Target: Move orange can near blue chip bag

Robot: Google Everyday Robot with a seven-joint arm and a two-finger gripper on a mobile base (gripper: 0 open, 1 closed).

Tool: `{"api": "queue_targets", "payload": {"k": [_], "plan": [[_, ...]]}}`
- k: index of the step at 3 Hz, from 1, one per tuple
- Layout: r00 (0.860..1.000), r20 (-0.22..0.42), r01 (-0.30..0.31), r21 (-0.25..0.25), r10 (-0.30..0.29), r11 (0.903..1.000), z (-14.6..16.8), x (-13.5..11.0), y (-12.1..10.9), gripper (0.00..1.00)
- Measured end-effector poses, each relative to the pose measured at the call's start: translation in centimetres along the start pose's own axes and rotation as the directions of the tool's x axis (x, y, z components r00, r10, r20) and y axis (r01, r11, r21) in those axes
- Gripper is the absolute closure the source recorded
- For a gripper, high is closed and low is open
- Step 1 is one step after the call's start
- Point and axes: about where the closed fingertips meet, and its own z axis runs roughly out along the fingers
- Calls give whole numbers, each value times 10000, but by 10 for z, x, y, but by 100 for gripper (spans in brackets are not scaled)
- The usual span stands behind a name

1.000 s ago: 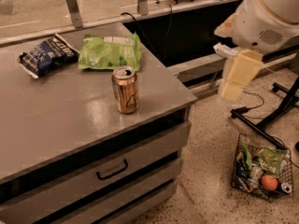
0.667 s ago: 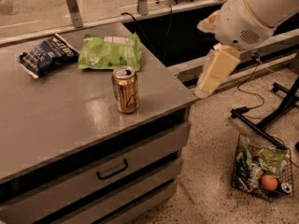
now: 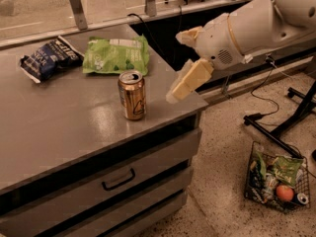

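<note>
The orange can (image 3: 132, 95) stands upright on the grey counter (image 3: 59, 132), near its front right part. The blue chip bag (image 3: 49, 58) lies at the counter's back left, well apart from the can. My gripper (image 3: 177, 66) hangs over the counter's right edge, to the right of the can and a little above it, not touching it. It is open and empty, with one cream finger (image 3: 190, 80) low and the other higher up.
A light-green chip bag (image 3: 116, 56) lies between the blue bag and the can, toward the back. Drawers with a handle (image 3: 118, 180) front the counter. A wire basket (image 3: 276, 181) of items sits on the floor at right, near a black stand leg (image 3: 276, 130).
My arm has swung left and down, bringing the gripper from beyond the counter's right side to just beside the can. The can and the bags have not moved.
</note>
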Motion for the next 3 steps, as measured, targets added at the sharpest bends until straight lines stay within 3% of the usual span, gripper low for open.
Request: {"api": "queue_targets", "payload": {"k": [1,2,3], "plan": [[9950,916,-377,-360,408,9986,38,0,-4,0],[9950,916,-376,-361,408,9986,38,0,-4,0],[9943,1063,66,-930,33,9956,56,-8,2,0]]}}
